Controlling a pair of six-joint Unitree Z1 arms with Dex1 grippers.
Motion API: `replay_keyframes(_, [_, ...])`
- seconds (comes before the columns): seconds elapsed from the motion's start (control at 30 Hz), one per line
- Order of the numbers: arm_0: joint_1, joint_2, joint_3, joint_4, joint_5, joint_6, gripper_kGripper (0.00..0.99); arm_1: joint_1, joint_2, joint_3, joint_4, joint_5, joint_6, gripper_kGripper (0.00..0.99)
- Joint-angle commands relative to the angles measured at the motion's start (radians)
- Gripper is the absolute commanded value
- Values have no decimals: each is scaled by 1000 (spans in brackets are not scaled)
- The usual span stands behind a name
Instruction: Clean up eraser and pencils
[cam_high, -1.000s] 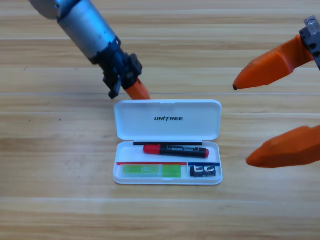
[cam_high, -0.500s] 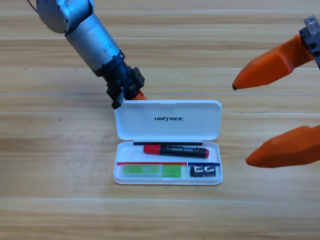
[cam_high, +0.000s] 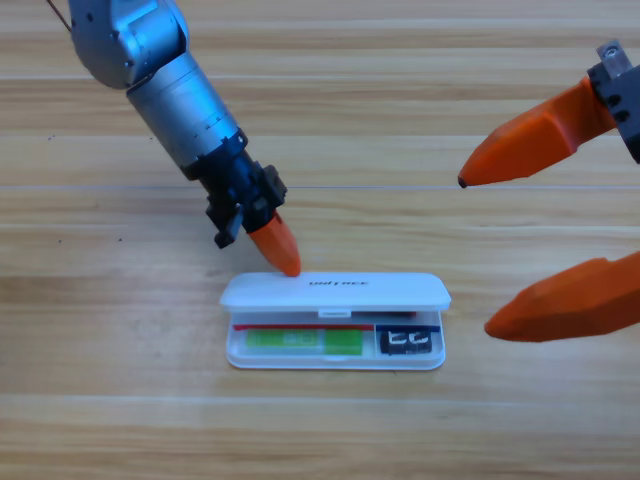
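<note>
Left gripper (cam_high: 280, 250) tip presses the back edge of the half-lowered lid (cam_high: 335, 290) of the white case (cam_high: 335, 358); its opening cannot be told, nothing held; below it, green-white pencil (cam_high: 305, 341) and eraser (cam_high: 408, 341) lie in the case; right gripper (cam_high: 490, 255) waits wide open, empty, at right edge.

Wooden table (cam_high: 120, 400), white case (cam_high: 335, 352) lying on it, lid half lowered

**Eraser and pencils, in the case below my left gripper**

Eraser (cam_high: 408, 341): small black block, white markings, lying flat, below and right of my left gripper (cam_high: 281, 252). Green-and-white pencil (cam_high: 305, 341): flat, lengthwise, directly below my tip, left of eraser. Red-ended pen: hidden under the tilted lid.
</note>
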Motion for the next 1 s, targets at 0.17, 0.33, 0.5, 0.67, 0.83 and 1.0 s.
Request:
replay_keyframes(0.17, [-61,-8,64,-28,-13,6,0,-19,35,24,-17,23,14,974])
replay_keyframes(0.33, [-68,-21,79,-37,-13,2,0,-19,37,24,-17,24,14,974])
replay_keyframes(0.5, [-74,-25,94,-46,-13,1,0,-19,38,23,-17,24,14,974])
replay_keyframes(0.67, [-86,-44,136,-78,-13,-5,0,-19,40,23,-17,24,14,974])
replay_keyframes(0.83, [-95,-58,191,-131,-10,-13,0,-19,43,21,-17,24,14,974])
replay_keyframes(1.0, [-100,-71,255,-200,-1,-24,0,-19,48,20,-17,24,14,974])
